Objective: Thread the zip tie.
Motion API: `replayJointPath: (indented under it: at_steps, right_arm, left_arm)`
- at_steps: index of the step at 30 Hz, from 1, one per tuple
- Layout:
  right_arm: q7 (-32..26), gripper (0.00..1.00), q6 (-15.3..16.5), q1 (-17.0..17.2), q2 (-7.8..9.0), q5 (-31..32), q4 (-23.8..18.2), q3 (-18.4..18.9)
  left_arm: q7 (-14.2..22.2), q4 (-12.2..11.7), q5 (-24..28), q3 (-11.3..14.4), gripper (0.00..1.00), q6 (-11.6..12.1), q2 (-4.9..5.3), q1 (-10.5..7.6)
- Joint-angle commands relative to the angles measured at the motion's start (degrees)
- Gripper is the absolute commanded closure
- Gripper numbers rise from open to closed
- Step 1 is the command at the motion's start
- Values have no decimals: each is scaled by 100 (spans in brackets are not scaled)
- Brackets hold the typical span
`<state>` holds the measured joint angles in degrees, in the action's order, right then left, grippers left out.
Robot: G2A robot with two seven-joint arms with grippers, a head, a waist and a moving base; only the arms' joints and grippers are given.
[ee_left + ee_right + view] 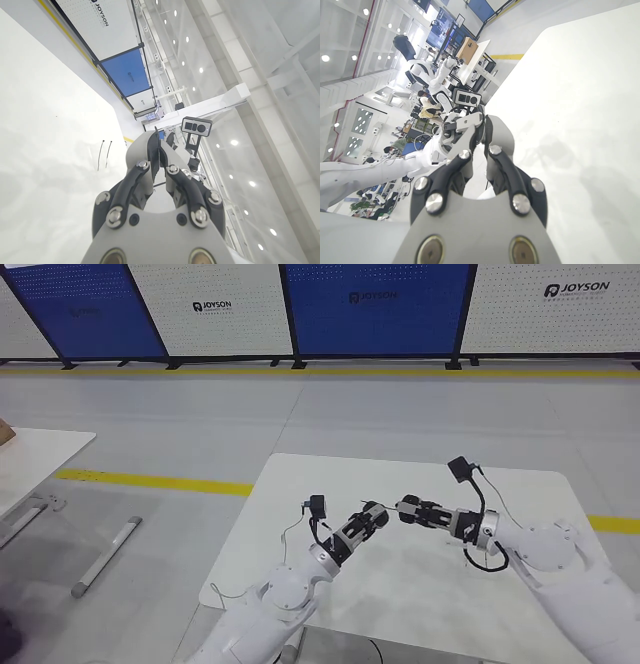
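Fingers (152,147) pressed together on left gripper (378,509), just opening on right gripper (405,506), over my white worktop (420,584).
Two zip ties (100,155) lie on it; panels (380,314) stand beyond.

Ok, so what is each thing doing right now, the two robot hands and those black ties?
left gripper: fingers shut on a thin black zip tie, up off the table.
right gripper: fingers slightly open and opening, close to the left one; anything in it is too thin to see.
spare zip ties: two, lying straight on the table, not looped, untouched.
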<state>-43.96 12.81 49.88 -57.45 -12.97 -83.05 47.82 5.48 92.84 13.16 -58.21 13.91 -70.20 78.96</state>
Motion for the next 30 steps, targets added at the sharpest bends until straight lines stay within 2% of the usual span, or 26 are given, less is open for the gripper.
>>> replayJointPath:
  at_steps: [1, 11, 14, 21, 23, 25, 28, 30]
  right_arm:
    - [-31, 0, 6, 33, 9, 1, 17, 76]
    - [-72, 0, 11, 473, 143, 102, -99, 665]
    - [-138, 0, -8, 524, 153, 241, -183, 708]
    - [-138, 0, -8, 524, 153, 241, -183, 708]
    - [-105, 0, 114, 582, 142, 312, -299, 679]
    - [-218, 0, 280, 607, 119, 203, -336, 637]
    - [-378, 0, 667, 555, 57, -199, -154, 584]
    - [-353, 0, 667, 473, 8, -176, -77, 509]
  left_arm:
    - [23, 17, 22, -31, 100, 3, 3, 28]
    - [205, 75, 191, -164, 100, -46, 14, 130]
    - [356, 91, 299, -184, 100, -134, 19, 148]
    - [356, 91, 299, -184, 100, -134, 19, 148]
    - [329, 97, 357, -188, 100, -148, 15, 153]
    - [322, 153, 755, -235, 100, -151, -2, 170]
    - [656, 225, 1302, -353, 100, -241, 7, 198]
    - [634, 248, 1379, -448, 100, -225, 15, 226]
